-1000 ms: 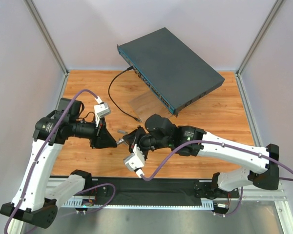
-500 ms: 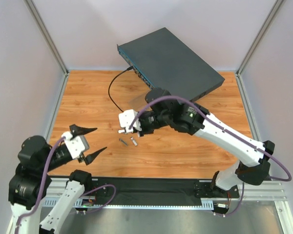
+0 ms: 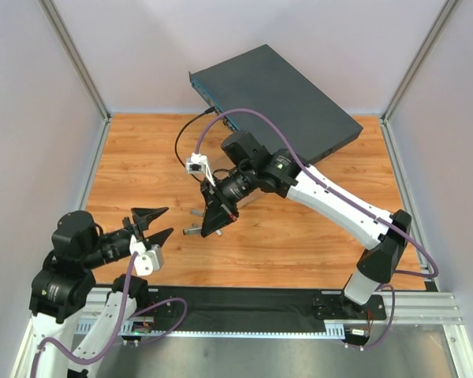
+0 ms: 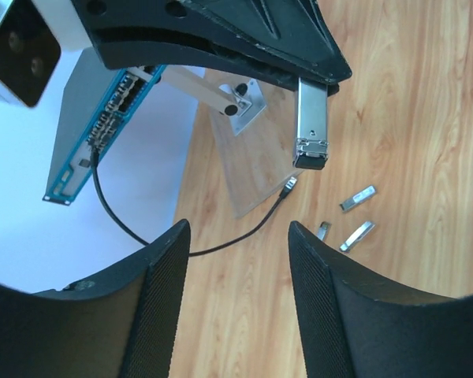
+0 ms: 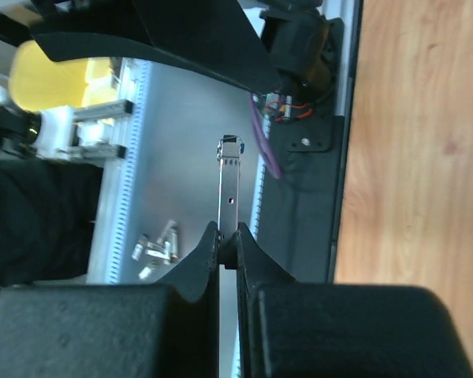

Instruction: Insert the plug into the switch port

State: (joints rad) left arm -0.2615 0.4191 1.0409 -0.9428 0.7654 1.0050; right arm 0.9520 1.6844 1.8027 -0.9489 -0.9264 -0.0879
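Observation:
The switch (image 3: 280, 102) is a flat dark grey box at the back of the table. Its teal-blue port edge (image 4: 101, 135) faces front-left. My right gripper (image 3: 204, 231) hangs over the table's middle, pointing toward the near left. It is shut on a silver plug (image 3: 192, 231). The plug sticks out past the tips in the right wrist view (image 5: 229, 187) and shows against the table in the left wrist view (image 4: 310, 124). My left gripper (image 3: 158, 224) is open and empty at the near left, and looks slightly down, with the right gripper in view above its wide jaws (image 4: 236, 228).
A black cable (image 3: 181, 150) runs from a switch port across the wood, and its free end (image 4: 290, 184) lies by a pale wooden board (image 4: 252, 169). Three loose silver plugs (image 4: 357, 198) lie on the table near the right gripper. Metal frame posts stand at the table's sides.
The left arm has pulled back a little to the left and opened. The right gripper has turned round with the plug and now points toward the near left.

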